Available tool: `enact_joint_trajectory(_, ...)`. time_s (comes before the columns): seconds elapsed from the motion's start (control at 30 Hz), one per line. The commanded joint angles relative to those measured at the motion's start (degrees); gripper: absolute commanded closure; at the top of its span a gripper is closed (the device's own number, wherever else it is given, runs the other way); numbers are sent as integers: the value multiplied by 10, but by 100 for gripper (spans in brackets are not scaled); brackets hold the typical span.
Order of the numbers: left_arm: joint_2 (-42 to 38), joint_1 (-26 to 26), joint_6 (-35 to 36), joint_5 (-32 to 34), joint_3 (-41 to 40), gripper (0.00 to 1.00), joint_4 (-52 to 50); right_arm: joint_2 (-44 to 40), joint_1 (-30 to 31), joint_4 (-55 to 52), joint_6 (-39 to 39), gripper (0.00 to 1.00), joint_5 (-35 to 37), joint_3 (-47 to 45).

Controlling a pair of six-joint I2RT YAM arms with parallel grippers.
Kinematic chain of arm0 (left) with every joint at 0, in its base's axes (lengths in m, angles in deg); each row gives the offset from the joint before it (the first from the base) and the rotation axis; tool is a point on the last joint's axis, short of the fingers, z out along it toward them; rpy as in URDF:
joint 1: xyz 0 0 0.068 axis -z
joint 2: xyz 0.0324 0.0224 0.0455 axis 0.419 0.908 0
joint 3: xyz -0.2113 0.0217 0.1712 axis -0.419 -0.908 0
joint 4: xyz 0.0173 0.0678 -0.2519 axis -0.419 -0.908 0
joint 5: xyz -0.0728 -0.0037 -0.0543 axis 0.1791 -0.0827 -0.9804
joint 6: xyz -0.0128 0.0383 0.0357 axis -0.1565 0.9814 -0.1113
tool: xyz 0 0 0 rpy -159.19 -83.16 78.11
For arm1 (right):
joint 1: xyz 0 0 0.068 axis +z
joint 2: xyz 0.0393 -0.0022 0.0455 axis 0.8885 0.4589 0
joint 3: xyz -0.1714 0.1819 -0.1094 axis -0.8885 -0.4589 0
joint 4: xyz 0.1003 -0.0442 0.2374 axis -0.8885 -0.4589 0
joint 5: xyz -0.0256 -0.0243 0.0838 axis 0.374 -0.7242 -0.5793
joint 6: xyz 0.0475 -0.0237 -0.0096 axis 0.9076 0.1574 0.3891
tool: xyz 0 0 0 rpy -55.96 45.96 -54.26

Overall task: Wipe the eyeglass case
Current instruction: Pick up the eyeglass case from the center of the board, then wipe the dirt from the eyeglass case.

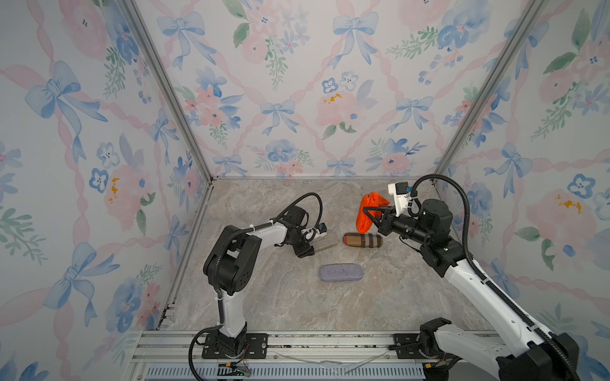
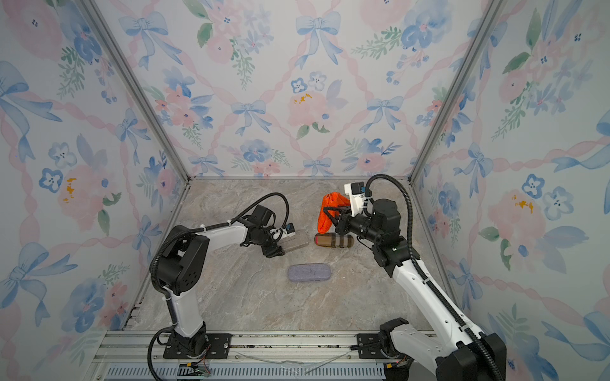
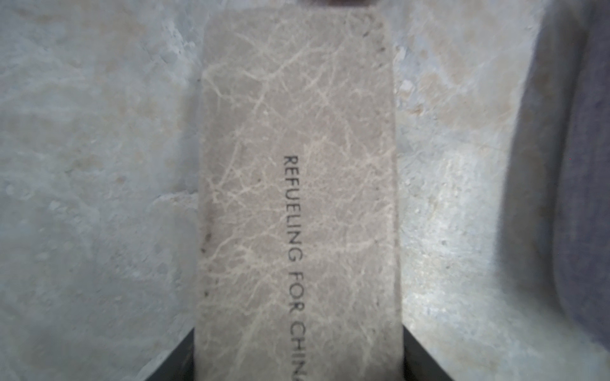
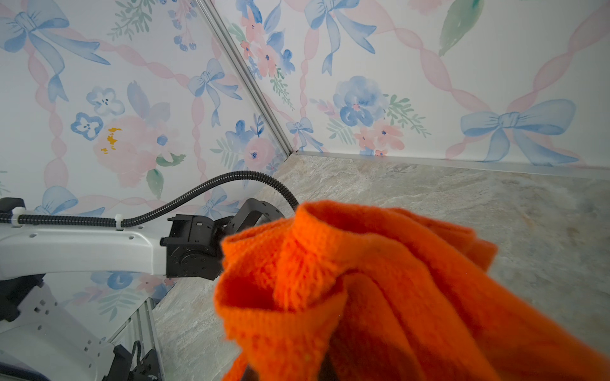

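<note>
Toward the back of the table (image 1: 264, 297), a bit left of the middle, lies the stone-look eyeglass case (image 3: 297, 165). It is almost the same colour as the table top. Black letters run along its lid. The left gripper (image 3: 298, 330) has it. Its two black fingers (image 3: 175, 359) sit tight against the long sides, one on each side, so the jaws are closed on the case.

Just past the far end of this case lies a striped case (image 1: 363, 239), brown with dark and light bands and a red tip. Nearer the front, a little apart, lies a grey fuzzy case (image 1: 341, 273).

Above the striped case, the right gripper (image 1: 365, 209) is up off the table. Its jaws are pinched tight on an orange cloth (image 4: 363, 280), which hangs down in soft folds. The cloth is apart from the stone-look eyeglass case.
</note>
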Motion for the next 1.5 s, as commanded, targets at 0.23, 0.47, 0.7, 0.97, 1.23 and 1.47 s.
enact_joint_trajectory(0.23, -179, 73, -67, 101, -26, 64, 65, 128, 51, -248, -33, 100, -22, 167)
enact_joint_trajectory(0.47, -283, 103, -114, 58, -67, 63, 142, 209, 80, -175, 15, 100, -44, 177)
enact_joint_trajectory(0.7, -341, 116, -141, 48, -92, 63, 195, 270, 133, -134, 43, 100, -74, 189)
enact_joint_trajectory(0.97, -384, 119, -140, 37, -116, 63, 209, 239, 42, -213, 6, 100, -64, 204)
enact_joint_trajectory(1.23, -386, 123, -150, 33, -112, 63, 237, 277, 141, -144, 61, 100, -89, 214)
enact_joint_trajectory(1.47, -398, 122, -146, 44, -116, 63, 226, 254, 75, -163, 60, 100, -85, 200)
